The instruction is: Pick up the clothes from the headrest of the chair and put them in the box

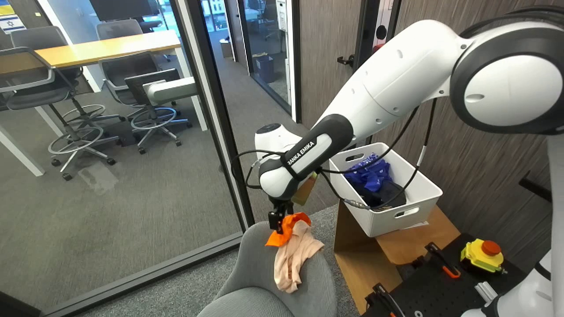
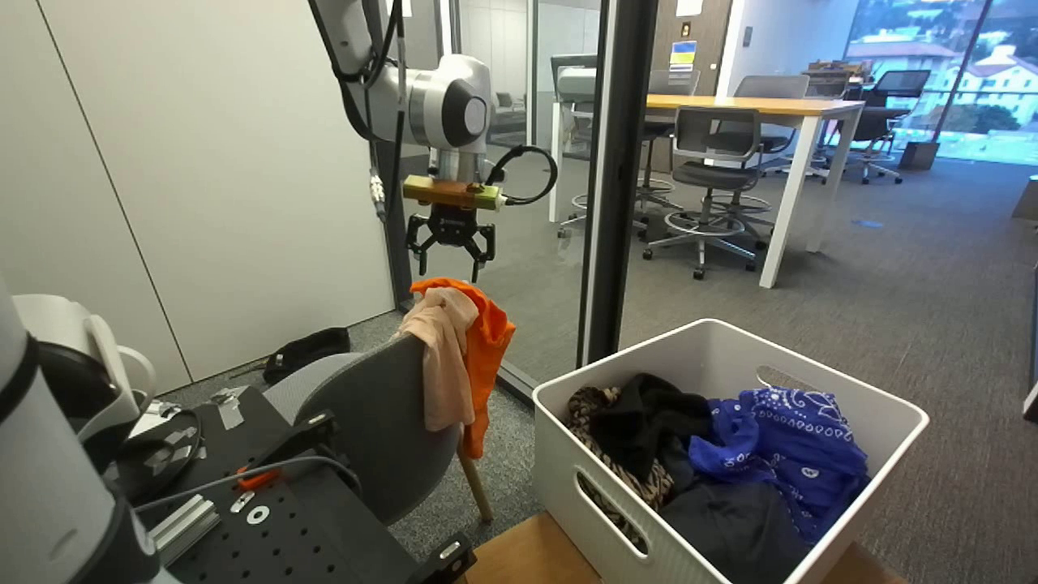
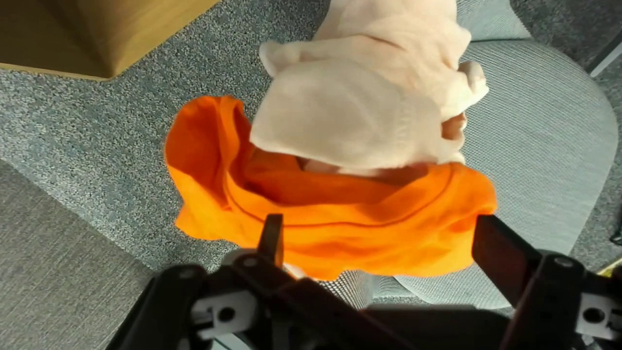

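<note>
An orange cloth [image 1: 286, 229] and a peach cloth [image 1: 294, 259] hang over the top of a grey chair's backrest [image 1: 253, 242]. Both show in an exterior view, orange [image 2: 492, 324] beside peach [image 2: 446, 365], and in the wrist view, orange [image 3: 359, 248] below peach [image 3: 350, 107]. My gripper [image 2: 449, 272] is open and points down just above the cloths. In the wrist view the open gripper's fingers [image 3: 379, 221] stand apart over the orange cloth, with nothing held. The white box [image 2: 559, 470] holds a blue patterned cloth [image 2: 811, 446], a black cloth [image 2: 649, 422] and other dark cloths.
The box stands on a brown wooden stand [image 1: 414, 237] beside the chair. A black perforated table [image 2: 300, 527] with clamps is near the robot's base. A yellow emergency stop [image 1: 482, 255] sits on it. A glass wall with a dark frame [image 2: 620, 186] runs behind the chair.
</note>
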{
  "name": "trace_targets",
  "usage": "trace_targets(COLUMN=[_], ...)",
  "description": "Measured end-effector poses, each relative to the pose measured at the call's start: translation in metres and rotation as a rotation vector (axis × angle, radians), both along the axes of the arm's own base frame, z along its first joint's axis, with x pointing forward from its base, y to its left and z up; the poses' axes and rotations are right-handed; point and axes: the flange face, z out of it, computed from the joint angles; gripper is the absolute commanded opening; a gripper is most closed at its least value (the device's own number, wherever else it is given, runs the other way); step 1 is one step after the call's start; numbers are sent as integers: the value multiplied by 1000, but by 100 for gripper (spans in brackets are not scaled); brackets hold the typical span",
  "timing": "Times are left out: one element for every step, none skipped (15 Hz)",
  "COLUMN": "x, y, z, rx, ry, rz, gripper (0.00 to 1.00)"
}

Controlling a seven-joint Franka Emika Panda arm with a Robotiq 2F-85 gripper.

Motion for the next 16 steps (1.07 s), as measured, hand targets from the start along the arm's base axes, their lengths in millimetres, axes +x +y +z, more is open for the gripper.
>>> trace_targets(x=[2,4,6,7,9,10,11,12,13,13,14,14,15,15,16,16], y=[-1,-1,-1,-1,-1,-1,-1,-1,0,0,0,0,0,0,0,0], z=[-3,-6,-9,-10,-12,-13,-14,-16,-17,-18,-19,-20,-20,-20,-21,-21], rx=[1,1,2,3,4,4,4,4,5,5,5,5,5,5,5,5], ry=[0,1,0,1,1,1,2,3,4,5,6,6,6,6,6,7], rz=[-5,-10,-14,-18,-20,-24,-26,-29,-31,-33,-35,-37,-39,-41,-42,-43], gripper=[100,100,100,100,100,100,100,100,100,100,100,100,100,100,100,100])
